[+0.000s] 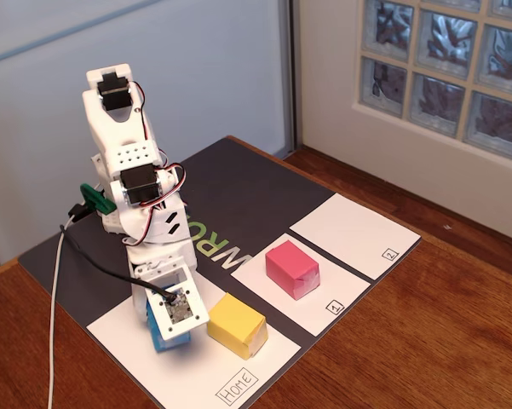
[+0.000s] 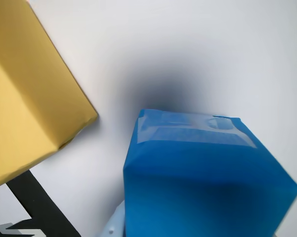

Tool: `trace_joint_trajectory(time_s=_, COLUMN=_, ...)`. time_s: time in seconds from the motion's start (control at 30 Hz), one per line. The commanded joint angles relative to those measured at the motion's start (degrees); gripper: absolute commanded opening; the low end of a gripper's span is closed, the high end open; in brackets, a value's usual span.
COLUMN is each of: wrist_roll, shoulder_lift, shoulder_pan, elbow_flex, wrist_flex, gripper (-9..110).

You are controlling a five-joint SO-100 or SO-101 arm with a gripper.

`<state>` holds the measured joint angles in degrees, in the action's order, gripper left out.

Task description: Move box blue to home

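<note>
- Far left of the fixed view: a white cable (image 1: 54, 281) runs down from the arm (image 1: 136, 187), which stands at left centre on the dark mat (image 1: 247, 196) and bends down toward the lower left.
- Lower left: the gripper (image 1: 166, 328) is down over the blue box (image 1: 169, 337). The wrist housing hides the fingers here, but the wrist view shows a pale bit of one at the box's lower left edge, and the claw still pinches the box.
- The blue box (image 2: 202, 182) fills the lower centre and right of the wrist view, over white paper with a shadow beside it. Whether it rests on the paper or is held just above, I cannot tell.
- That paper is the home sheet (image 1: 128, 341), its "Home" label at the lower centre of the fixed view. The box looks to be already within it.
- Just right of the blue box: the yellow box (image 1: 236, 325), also on home, near but apart.
- Centre right: the pink box (image 1: 292, 268) on sheet 1 (image 1: 324, 311); further right, sheet 2 (image 1: 353, 234).
- Judgement: the carry looks done; what remains is releasing and lifting the arm clear.
</note>
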<state>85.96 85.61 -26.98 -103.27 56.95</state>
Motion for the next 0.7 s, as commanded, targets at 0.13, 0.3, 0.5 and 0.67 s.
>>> trace_joint_trajectory(time_s=0.13, wrist_roll=-0.5, shoulder_lift=0.2, shoulder_pan=-1.7, elbow_flex=2.4, wrist_flex=-0.4, gripper=0)
trace_joint_trajectory(time_s=0.3, wrist_roll=-0.7, shoulder_lift=-0.3, shoulder_pan=-2.6, elbow_flex=1.8, wrist_flex=-0.4, gripper=0)
trace_joint_trajectory(time_s=0.5, wrist_roll=-1.2, shoulder_lift=-0.3, shoulder_pan=-2.9, elbow_flex=1.8, wrist_flex=-1.0, gripper=7)
trace_joint_trajectory(time_s=0.67, wrist_roll=-1.4, shoulder_lift=-0.3, shoulder_pan=-2.8, elbow_flex=1.8, wrist_flex=-1.8, gripper=18)
